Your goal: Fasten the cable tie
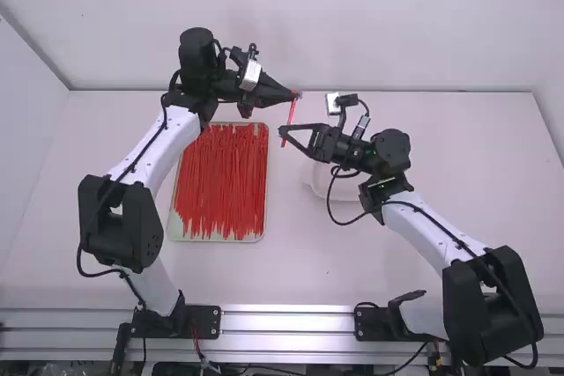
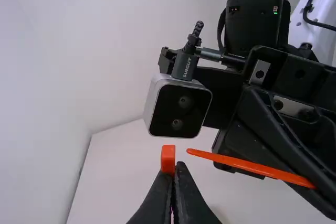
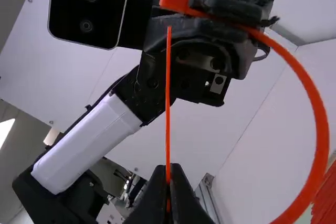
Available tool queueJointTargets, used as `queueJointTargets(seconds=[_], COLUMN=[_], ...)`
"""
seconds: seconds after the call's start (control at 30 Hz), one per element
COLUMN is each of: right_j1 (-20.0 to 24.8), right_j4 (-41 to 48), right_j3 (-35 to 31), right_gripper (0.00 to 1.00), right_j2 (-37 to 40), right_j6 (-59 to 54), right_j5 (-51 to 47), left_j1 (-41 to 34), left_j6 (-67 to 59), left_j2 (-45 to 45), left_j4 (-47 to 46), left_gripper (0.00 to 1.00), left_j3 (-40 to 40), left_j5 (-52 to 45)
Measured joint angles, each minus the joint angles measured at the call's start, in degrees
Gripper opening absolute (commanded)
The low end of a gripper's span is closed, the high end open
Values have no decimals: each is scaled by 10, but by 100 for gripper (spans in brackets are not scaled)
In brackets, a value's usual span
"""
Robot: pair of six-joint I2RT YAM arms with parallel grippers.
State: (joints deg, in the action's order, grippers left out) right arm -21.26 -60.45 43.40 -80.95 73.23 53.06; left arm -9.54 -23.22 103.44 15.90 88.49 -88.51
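From the high view, my left hand (image 1: pixel 291 92) sits out over the far side of the surface (image 1: pixel 458 147), clenched on the square head of the red cable tie (image 1: pixel 290 121). The tie hangs down from there to my right hand (image 1: pixel 284 131), just below, which pinches the strap near its free end. Both hands and the tie are lifted above the surface, just beyond the far right corner of the tray (image 1: pixel 220 239). The tray lies flat under my left arm and holds a thick layer of loose ties (image 1: pixel 220 178), all red, laid lengthwise.

In the left wrist view, my two fingers are pressed together with the tie's head poking up between their tips. The pointed strap runs off sideways towards the right arm, below its wrist camera (image 2: pixel 178 109).

In the right wrist view, my fingers are closed on the thin strap, which rises straight up to the left hand. From the head gripped there, the rest of the strap sweeps round in a wide arc and back down.
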Motion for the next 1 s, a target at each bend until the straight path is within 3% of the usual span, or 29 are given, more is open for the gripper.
queueJointTargets(seconds=[1.0], right_j1=[0], right_j4=[0], right_j3=[0], right_gripper=[0], right_j2=[0], right_j6=[3], right_j5=[-7], left_j1=[-11], left_j6=[-2], left_j2=[0], left_j4=[-6], left_gripper=[2], left_j3=[0], left_j5=[0])
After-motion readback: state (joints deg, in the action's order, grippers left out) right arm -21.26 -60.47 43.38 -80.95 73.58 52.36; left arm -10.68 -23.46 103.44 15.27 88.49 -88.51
